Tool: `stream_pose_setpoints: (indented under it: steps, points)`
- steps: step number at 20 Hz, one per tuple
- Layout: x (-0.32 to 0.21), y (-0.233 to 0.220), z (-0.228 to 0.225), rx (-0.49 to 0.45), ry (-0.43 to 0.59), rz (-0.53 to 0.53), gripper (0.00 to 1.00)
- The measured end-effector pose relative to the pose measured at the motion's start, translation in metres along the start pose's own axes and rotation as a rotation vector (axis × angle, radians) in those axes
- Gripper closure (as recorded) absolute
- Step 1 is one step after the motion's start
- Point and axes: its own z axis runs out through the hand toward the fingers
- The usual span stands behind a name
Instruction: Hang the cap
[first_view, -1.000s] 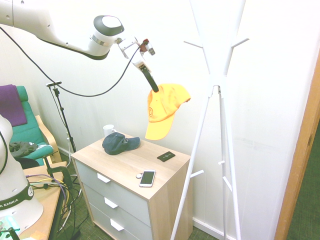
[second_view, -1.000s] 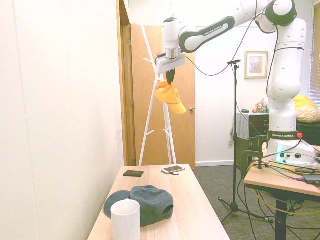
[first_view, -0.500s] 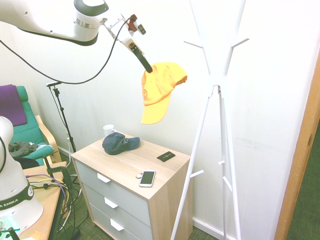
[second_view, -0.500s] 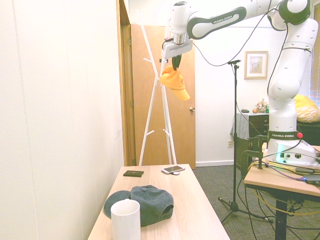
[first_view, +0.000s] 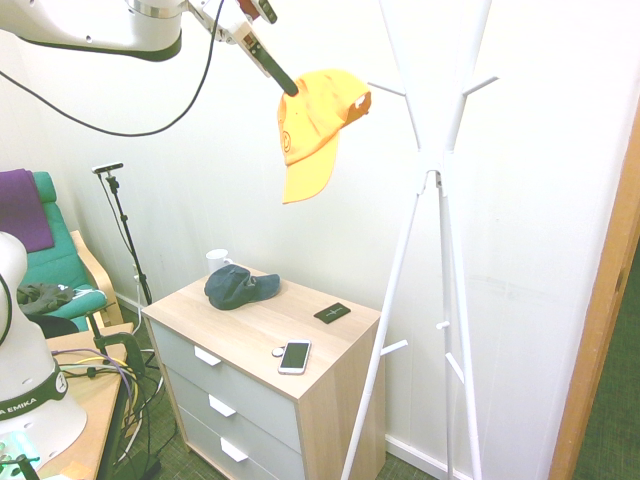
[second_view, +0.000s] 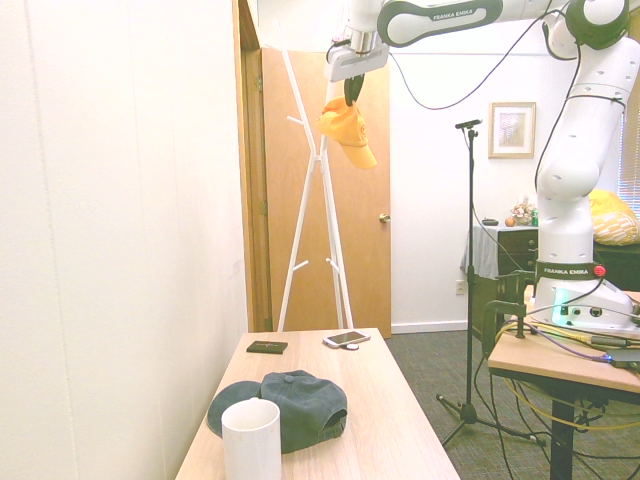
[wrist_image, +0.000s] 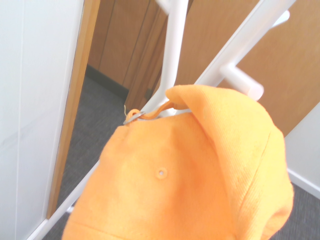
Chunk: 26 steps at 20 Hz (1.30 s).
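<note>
While pinched shut on the crown of the orange cap (first_view: 314, 125), fingers (first_view: 287, 84) angled downward, high above the dresser worktop (first_view: 262, 320). Cap (second_view: 347, 127) dangling in the air with brim hanging down, just beside the white coat stand (first_view: 432, 180) near its upper pegs, not on any peg. Top button and back strap of the cap (wrist_image: 180, 175) filling the wrist view, stand pegs close behind. Below on the worktop: dark blue-grey cap (first_view: 238, 286), white mug (second_view: 251, 438), phone (first_view: 294, 356), small black wallet (first_view: 332, 313).

Wooden dresser (first_view: 320, 345), dark cap (first_view: 240, 287), mug (first_view: 217, 260), phone (first_view: 294, 356), wallet (first_view: 332, 313)
</note>
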Motion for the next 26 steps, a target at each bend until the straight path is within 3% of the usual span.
stream_pose_setpoints:
  steps: [13,26]
  points:
    - [0.032,-0.014,-0.035,0.041,0.049,0.009,1.00]
    - [0.039,-0.024,0.049,-0.045,-0.026,0.016,1.00]
